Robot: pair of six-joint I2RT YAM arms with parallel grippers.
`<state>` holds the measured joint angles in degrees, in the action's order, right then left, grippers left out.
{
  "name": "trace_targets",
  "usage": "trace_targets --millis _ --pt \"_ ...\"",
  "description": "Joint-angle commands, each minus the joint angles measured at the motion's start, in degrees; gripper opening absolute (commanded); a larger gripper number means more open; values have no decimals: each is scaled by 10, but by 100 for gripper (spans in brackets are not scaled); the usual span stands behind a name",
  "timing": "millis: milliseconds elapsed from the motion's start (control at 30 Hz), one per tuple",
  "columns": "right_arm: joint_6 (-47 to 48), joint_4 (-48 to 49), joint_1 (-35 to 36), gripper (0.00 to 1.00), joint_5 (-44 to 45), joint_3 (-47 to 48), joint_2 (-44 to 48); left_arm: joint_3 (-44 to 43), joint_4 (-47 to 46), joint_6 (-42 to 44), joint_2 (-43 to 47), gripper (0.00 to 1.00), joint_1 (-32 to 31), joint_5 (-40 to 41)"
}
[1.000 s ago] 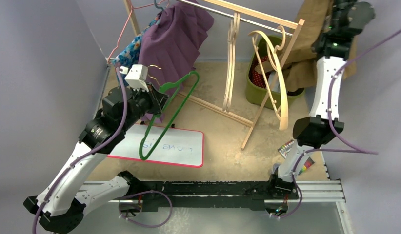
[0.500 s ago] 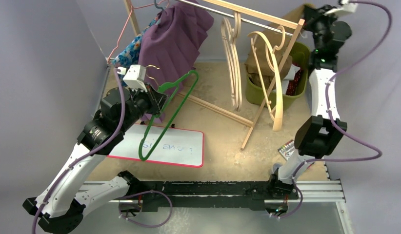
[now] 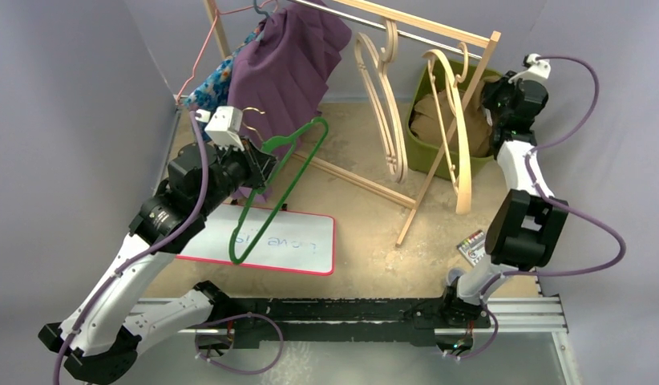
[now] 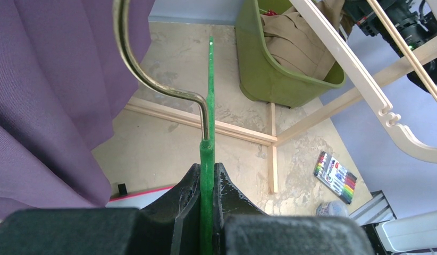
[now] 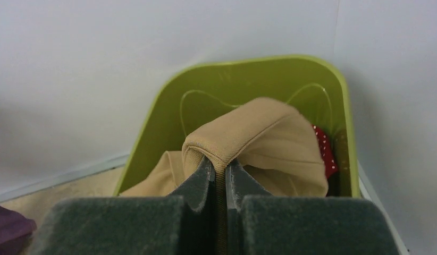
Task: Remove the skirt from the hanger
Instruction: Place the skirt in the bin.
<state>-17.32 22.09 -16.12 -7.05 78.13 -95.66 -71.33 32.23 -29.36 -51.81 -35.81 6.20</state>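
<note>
Jaws: left pair (image 4: 206,178) tight on one green hanger (image 4: 210,79), right pair (image 5: 220,170) tight on one tan skirt (image 5: 259,133)

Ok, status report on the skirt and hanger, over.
Left tool shut on green hanger, hanger bare. Right tool shut on tan skirt, skirt down in green bin. Wooden hangers hang beside the bin.

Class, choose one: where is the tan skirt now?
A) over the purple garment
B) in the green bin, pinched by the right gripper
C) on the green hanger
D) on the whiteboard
B: the right gripper is shut on a fold of the tan skirt inside the green bin; the green hanger is bare.
</note>
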Motion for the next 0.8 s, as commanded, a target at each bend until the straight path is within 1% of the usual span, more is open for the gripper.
trace_targets --millis 0,100,167,267,367,400,433,500,533,567,633,733,767 --pt "10 -8 0 0 -61 34 -36 -13 -34 -14 2 0 -2 -5" --pt "-55 14 1 0 -141 0 -92 -8 -41 -22 0 0 -2 -4" --pt "-89 42 2 0 -170 -36 -116 -6 -49 -31 -2 0 -2 -10" --pt "-105 48 5 0 -157 -70 -122 -8 -51 -39 -5 0 -2 -20" --pt "-78 -16 6 0 -121 -42 -110 -15 -39 -40 -7 0 -2 -22" --pt "-67 -42 6 2 -108 -28 -105 -18 -35 -39 -8 0 -2 -20" --pt "-58 -65 6 7 -98 -14 -99 -22 -32 -36 -9 0 -2 -18" --pt "-40 -104 6 21 -93 1 -84 -30 -25 -32 -15 0 -2 -16" --pt "-33 -117 6 33 -91 0 -73 -34 -24 -32 -18 0 -2 -15" --pt "-28 -124 7 43 -89 -7 -58 -35 -25 -34 -20 0 -2 -15" --pt "-23 -117 7 61 -84 -39 -13 -32 -32 -45 -22 0 -2 -22" --pt "-13 -94 7 80 -70 -105 51 -28 -34 -57 -24 0 -2 -38" --pt "-10 -89 7 85 -58 -122 69 -28 -32 -59 -24 0 -2 -41"
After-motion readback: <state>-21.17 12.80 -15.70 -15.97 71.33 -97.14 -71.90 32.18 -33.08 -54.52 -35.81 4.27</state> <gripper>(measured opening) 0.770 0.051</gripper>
